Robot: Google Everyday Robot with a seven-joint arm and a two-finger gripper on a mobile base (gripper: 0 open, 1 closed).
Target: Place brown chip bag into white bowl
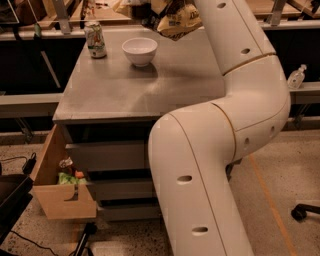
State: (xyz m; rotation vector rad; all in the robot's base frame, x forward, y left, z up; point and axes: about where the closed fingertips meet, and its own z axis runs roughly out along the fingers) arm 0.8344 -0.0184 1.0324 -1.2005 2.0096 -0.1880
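Note:
The brown chip bag (177, 19) is crumpled, brown with yellow-tan patches. It hangs in the air at the top of the camera view, above the table's far side and just right of the bowl. My gripper (154, 12) is at the top edge, shut on the bag's upper left part; the bag and the frame edge partly hide it. The white bowl (140, 50) stands upright on the grey table (150, 85), below and to the left of the bag. I see nothing in the bowl.
A green-and-white drink can (95, 40) stands left of the bowl. My white arm (235, 100) curves over the table's right side. A cardboard box (60, 185) with small items stands open at lower left. A bottle (296, 77) sits at the right.

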